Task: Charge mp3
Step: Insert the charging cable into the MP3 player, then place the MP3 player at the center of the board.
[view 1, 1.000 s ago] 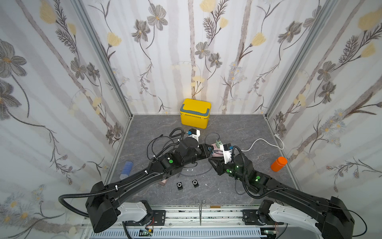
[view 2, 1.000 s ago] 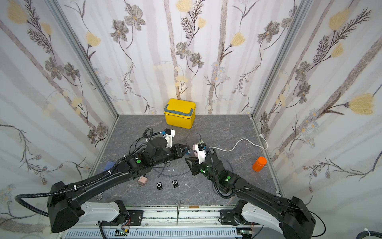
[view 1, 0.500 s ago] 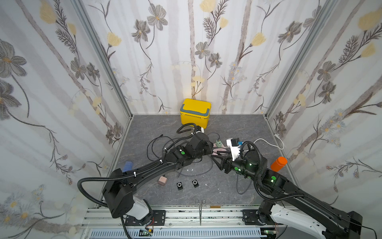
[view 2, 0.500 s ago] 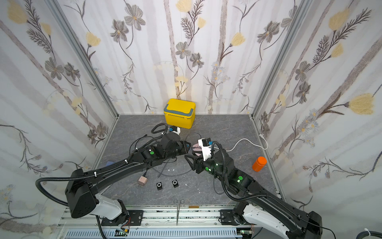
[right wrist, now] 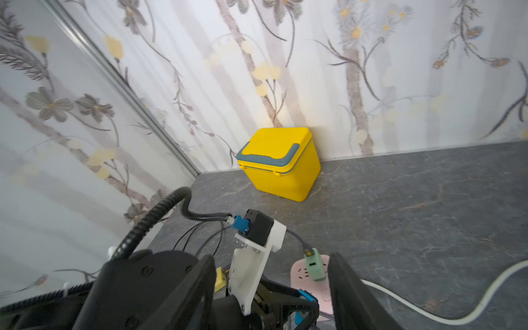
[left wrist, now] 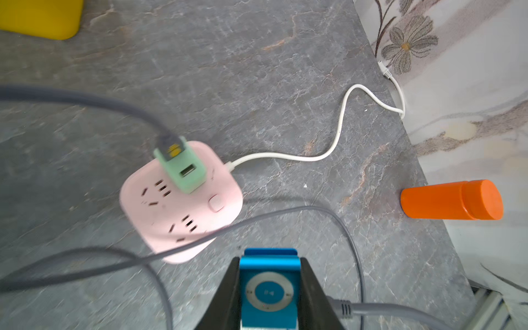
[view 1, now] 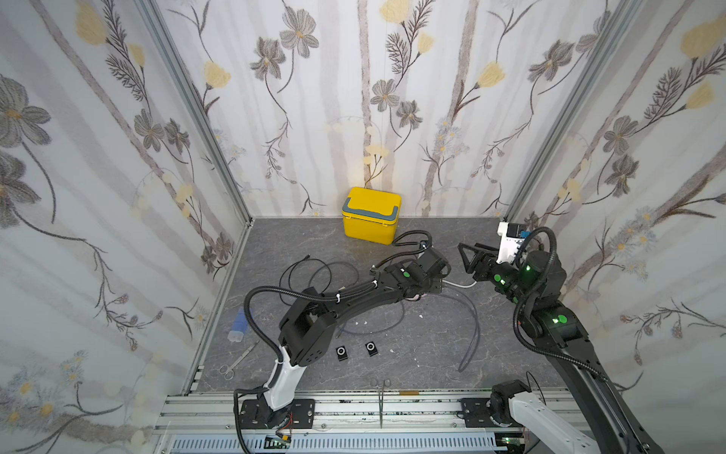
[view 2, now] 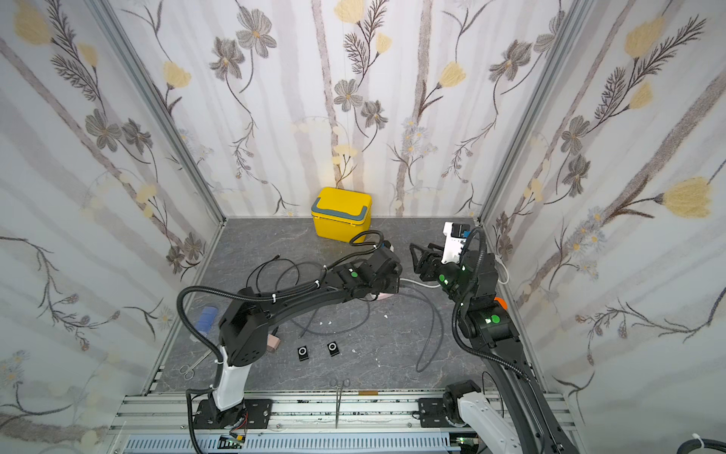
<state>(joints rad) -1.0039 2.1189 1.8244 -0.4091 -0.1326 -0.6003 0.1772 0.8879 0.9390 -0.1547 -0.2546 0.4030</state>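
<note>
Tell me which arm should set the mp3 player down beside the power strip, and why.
Left. The left gripper is shut on the blue mp3 player and hangs close to the pink power strip. The right gripper is open, empty and raised off to one side.

Both top views: taken from high above the robot's side, tilted down onto the whole grey surface [view 1: 416, 365] and back wall [view 1: 365, 118]; nearly identical scene shared. Left wrist view: aimed steeply down, close over the pink power strip [left wrist: 180, 200]. Right wrist view: held high, faced toward the yellow box [right wrist: 281, 164]; strip shared by both wrist views.
</note>
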